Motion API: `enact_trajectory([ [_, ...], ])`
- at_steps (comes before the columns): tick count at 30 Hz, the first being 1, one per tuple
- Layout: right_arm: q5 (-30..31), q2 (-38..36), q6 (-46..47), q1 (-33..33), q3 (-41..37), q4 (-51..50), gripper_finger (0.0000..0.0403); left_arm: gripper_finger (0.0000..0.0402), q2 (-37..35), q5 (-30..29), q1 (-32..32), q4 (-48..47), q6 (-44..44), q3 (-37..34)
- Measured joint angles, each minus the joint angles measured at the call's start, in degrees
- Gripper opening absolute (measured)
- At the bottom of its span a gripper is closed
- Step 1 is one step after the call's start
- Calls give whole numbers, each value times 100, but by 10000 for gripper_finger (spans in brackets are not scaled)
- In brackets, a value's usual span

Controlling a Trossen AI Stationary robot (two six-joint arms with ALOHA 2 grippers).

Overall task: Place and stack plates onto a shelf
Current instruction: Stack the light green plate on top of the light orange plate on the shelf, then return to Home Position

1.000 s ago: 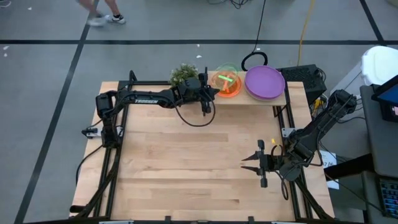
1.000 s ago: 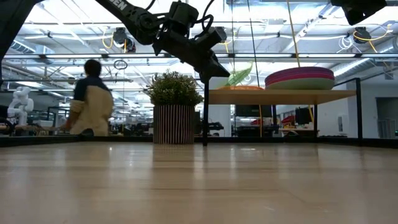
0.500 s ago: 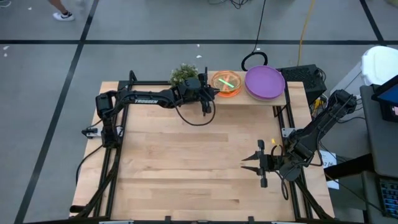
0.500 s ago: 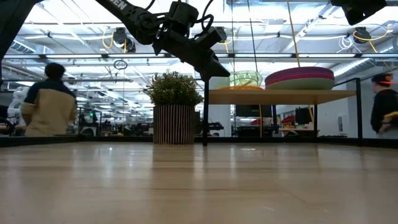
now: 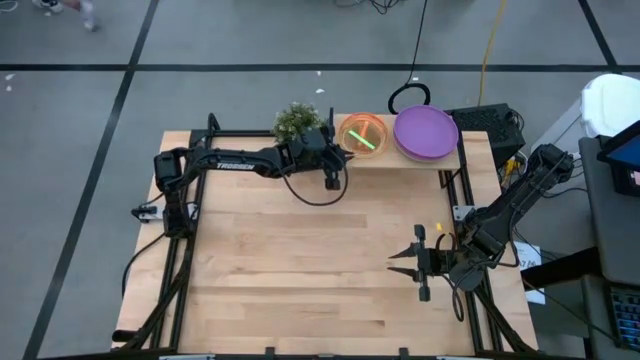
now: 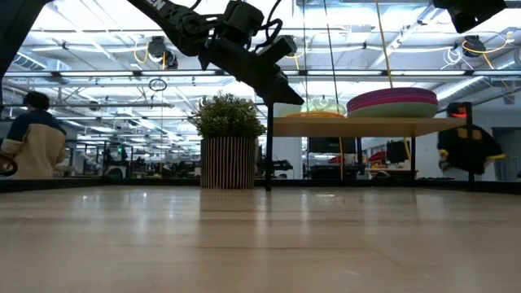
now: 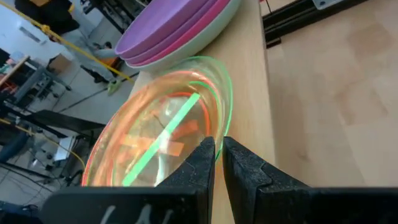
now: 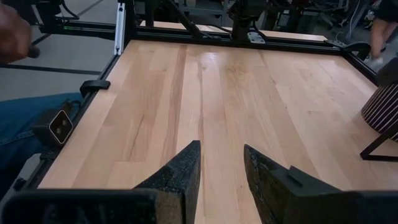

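On the shelf (image 6: 366,126) at the table's far edge lie two stacks. The larger opaque plates (image 5: 426,132), purple on top, with magenta and teal rims in the left wrist view (image 7: 186,31), sit at its right. The smaller translucent plates (image 5: 362,135) sit at its left, orange below and a lime green plate (image 7: 180,118) on top. My left gripper (image 7: 218,152) is at this stack's near-left rim, shut on the lime green plate. My right gripper (image 5: 405,262) hangs open over the table's right half, away from the plates. My left gripper pinches the lime green plate by its rim (image 7: 221,127) between the two fingers, at the side toward the table's left. The fingers come from the left, slanting down toward the shelf. The plate lies almost flat on the other translucent plates (image 6: 324,105).
A potted green plant (image 5: 296,120) stands just left of the shelf, close behind my left arm. The shelf's black legs (image 6: 268,155) reach the tabletop. The wide wooden tabletop (image 5: 320,260) lies between the arms. People move in the room beyond the table.
The lime green plate, held tilted steeply up above the orange plates a second ago, has tipped down and now lies nearly flat on the translucent stack. My left gripper stayed at the plate's rim and sank slightly. My right arm kept still.
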Motion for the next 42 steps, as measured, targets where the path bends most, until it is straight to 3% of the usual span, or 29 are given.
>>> enact_trajectory([
  [6,-1,0,11,-1,-7,-22,105,38,-387,-229,-226,-116,-337,-1],
  [15,50,0,-78,-5,-7,-22,105,38,-1444,-122,-492,-1733,-1615,1],
  [22,1232,-2,-319,-473,-370,12,104,37,-2142,358,-950,-2806,-2195,-98],
  [28,1037,-1,-249,-1396,-557,105,85,37,-2290,79,-1231,-2259,-2172,-437],
  [33,996,-2,-1018,-2120,-566,712,47,37,-2187,18,-1234,-1724,-2152,-738],
  [37,389,-2,-1679,-2830,-566,1178,8,37,-2171,-5,-1164,-805,-2153,-1109],
  [42,-31,0,-2219,-3718,-566,1346,6,37,-2050,-21,-978,-180,-2148,-1369],
])
